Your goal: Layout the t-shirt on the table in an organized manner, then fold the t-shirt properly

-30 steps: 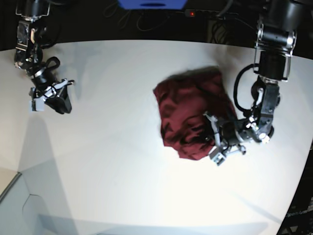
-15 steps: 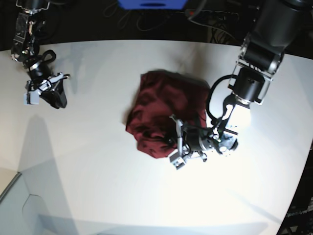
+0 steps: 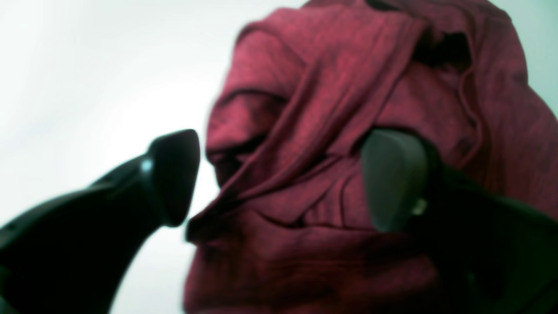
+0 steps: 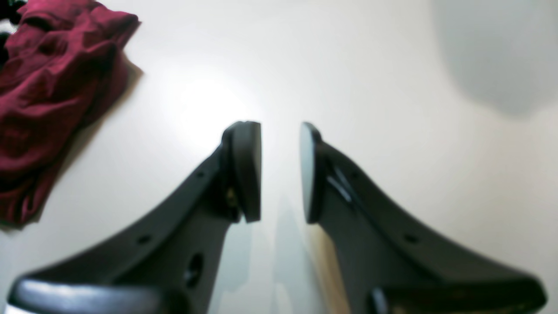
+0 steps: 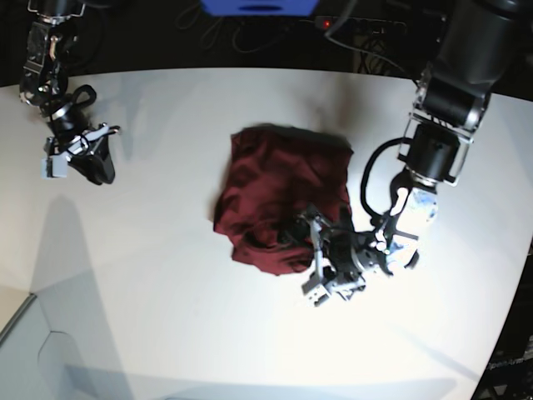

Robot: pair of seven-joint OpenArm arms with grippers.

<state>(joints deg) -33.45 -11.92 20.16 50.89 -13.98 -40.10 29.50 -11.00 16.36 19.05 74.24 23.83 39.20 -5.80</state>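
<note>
A: One shirt [image 5: 279,196], maroon, bunched in a rumpled heap near the middle of the table [image 5: 166,267], no sleeve laid flat.

B: Left gripper [image 5: 321,258] low at the heap's near-right edge. Jaws spread wide in the wrist view, one finger [image 3: 174,174] over bare table, the other finger [image 3: 392,183] against the folds. Cloth lying between them, nothing pinched.

A: Deep creases across the heap, a fold running diagonally down toward the open jaws.

B: Right gripper [image 5: 83,158] far off at the table's back-left corner, well apart from the shirt. Pads [image 4: 246,170] parted by a narrow gap, only white tabletop visible through it. Empty.

A: From that wrist view, shirt [image 4: 48,87] just a red lump at the upper-left edge.

B: Shadow of the right arm cast across the table's left side.
</note>
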